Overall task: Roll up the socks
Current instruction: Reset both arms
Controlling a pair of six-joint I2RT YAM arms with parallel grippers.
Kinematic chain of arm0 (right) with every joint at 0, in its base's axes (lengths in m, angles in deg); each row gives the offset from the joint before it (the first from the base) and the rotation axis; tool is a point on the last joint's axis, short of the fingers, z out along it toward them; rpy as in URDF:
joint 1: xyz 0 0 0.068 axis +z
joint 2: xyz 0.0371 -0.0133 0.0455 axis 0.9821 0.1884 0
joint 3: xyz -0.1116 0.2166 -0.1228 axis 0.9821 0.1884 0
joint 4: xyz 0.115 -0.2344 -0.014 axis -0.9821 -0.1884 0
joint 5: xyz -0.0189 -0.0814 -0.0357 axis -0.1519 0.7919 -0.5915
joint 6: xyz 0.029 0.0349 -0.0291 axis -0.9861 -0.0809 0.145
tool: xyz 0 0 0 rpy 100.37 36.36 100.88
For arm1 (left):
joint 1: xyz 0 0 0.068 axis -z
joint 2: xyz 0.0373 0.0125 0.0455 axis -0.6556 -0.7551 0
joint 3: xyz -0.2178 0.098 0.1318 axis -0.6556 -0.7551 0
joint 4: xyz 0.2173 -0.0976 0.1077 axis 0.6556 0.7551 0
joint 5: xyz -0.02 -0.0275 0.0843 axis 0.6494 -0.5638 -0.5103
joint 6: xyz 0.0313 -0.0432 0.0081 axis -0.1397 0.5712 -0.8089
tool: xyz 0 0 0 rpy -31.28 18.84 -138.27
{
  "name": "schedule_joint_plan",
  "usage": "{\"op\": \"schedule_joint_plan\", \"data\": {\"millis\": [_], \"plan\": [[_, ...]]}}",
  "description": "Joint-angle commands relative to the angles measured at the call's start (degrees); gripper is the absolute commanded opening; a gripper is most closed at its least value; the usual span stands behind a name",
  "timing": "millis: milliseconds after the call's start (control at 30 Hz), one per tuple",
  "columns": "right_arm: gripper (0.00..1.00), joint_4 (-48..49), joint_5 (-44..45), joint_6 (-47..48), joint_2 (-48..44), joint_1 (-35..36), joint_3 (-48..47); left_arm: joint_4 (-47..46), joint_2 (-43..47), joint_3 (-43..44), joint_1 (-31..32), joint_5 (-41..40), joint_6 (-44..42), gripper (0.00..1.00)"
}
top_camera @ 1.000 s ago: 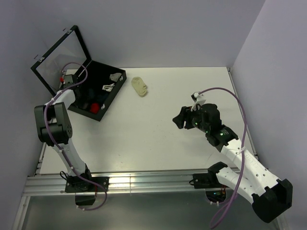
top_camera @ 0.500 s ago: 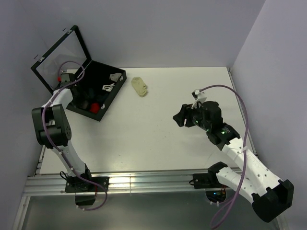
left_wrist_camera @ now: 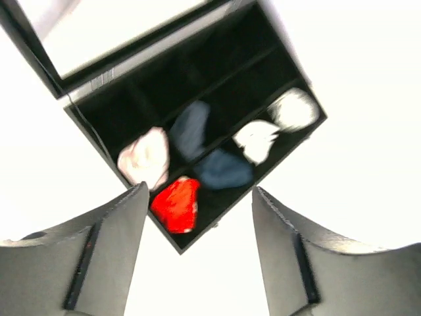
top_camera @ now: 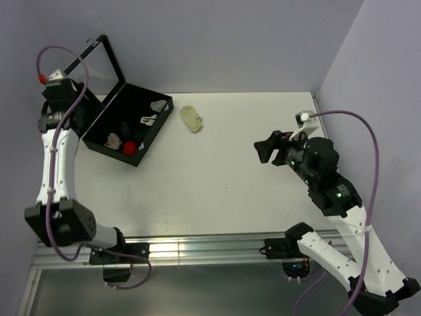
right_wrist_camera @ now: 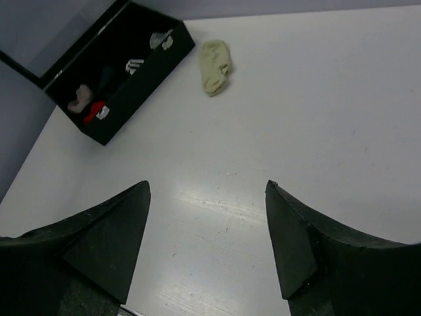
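Left gripper [left_wrist_camera: 198, 191]: fingers spread, empty, hanging above the box [left_wrist_camera: 105, 118]. Inside it, in separate compartments: pink sock [left_wrist_camera: 145, 158], red sock [left_wrist_camera: 176, 204], navy sock [left_wrist_camera: 220, 170]. Right gripper [right_wrist_camera: 208, 185]: spread, empty, over the table [right_wrist_camera: 316, 131], well apart from the box.

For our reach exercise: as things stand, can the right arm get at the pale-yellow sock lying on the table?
Probably yes. The right pincer is open and empty, and only bare table lies between it and the pale-yellow sock. The black box sits aside.
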Motion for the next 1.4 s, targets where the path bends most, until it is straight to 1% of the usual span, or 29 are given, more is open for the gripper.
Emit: {"op": "schedule_joint_plan", "data": {"millis": [0, 67, 100, 133, 200, 233, 267, 367, 433, 467, 600, 667, 733, 767, 800, 833, 867, 967, 1233, 1367], "plan": [[0.80, -5.5, 8.2, -1.0, -2.8, -0.4, -6.0, 2.4, 10.8, 3.9, 0.0, -1.7, -1.1, 0.71], [0.85, -7.6, 11.6, -1.2, -4.7, -0.3, -7.7, 2.8, 14.7, 4.0, 0.0, -3.4, -1.3, 0.73], [0.88, -8.2, 12.6, -1.1, -5.3, -0.4, -8.2, 2.9, 18.7, 3.9, 0.0, -4.1, -1.6, 0.74], [0.90, -9.4, 14.8, -1.1, -6.4, -0.4, -8.5, 3.3, 20.7, 3.4, 0.0, -5.6, -1.8, 0.75], [0.92, -10.4, 17.1, -0.7, -7.8, -0.4, -9.6, 4.1, 26.2, 3.3, 0.0, -7.5, -2.1, 0.77], [0.98, -10.9, 18.6, -0.4, -9.2, -0.5, -9.7, 5.8, 27.7, 3.4, 0.0, -8.8, -1.9, 0.78], [1.00, -11.1, 21.0, -0.1, -10.1, -0.3, -9.7, 7.1, 28.9, 3.7, 0.0, -12.1, -1.7, 0.79], [1.00, -10.4, 26.3, 1.3, -14.5, -0.3, -8.6, 10.1, 33.5, 2.9, 1.1, -17.5, -0.1, 0.79], [1.00, -9.1, 28.5, 2.0, -18.5, -0.3, -7.8, 11.3, 36.8, 1.7, 2.7, -19.4, 0.4, 0.80], [1.00, -8.7, 29.4, 3.2, -19.9, -0.3, -7.1, 12.4, 37.9, 1.2, 3.3, -22.1, 0.6, 0.80], [1.00, -5.9, 29.5, 7.3, -25.9, -0.3, -5.8, 13.6, 44.1, -2.9, 7.3, -28.0, 1.2, 0.81], [1.00, -5.7, 29.8, 8.8, -26.7, -0.3, -6.0, 13.7, 46.1, -4.6, 8.8, -29.9, 1.2, 0.81], [1.00, -6.4, 31.1, 9.1, -26.8, -0.3, -6.5, 13.3, 49.3, -7.2, 10.6, -32.2, 1.7, 0.84], [1.00, -6.7, 31.3, 9.2, -26.8, -0.3, -6.6, 13.0, 50.6, -8.2, 10.6, -33.3, 2.0, 0.88], [1.00, -7.1, 31.1, 9.5, -26.8, -0.3, -6.7, 11.9, 53.4, -10.4, 12.7, -34.3, 2.6, 0.90], [1.00, -7.5, 30.8, 9.8, -26.9, -0.3, -6.5, 11.3, 54.7, -11.6, 13.0, -35.9, 2.7, 0.92], [1.00, -7.6, 30.7, 9.8, -27.1, -0.3, -6.2, 10.6, 56.0, -12.7, 13.0, -36.2, 2.6, 0.95], [1.00, -7.6, 30.3, 9.6, -27.9, -0.3, -4.9, 8.5, 60.5, -16.5, 13.2, -37.4, 1.8, 0.99], [1.00, -5.7, 30.5, 10.0, -29.5, -0.3, -1.7, 2.3, 64.7, -24.1, 13.2, -38.4, 1.0, 0.99], [1.00, -4.6, 29.7, 9.5, -29.2, -0.3, -0.7, 2.1, 64.0, -25.7, 13.2, -37.0, 3.8, 0.99]]}}
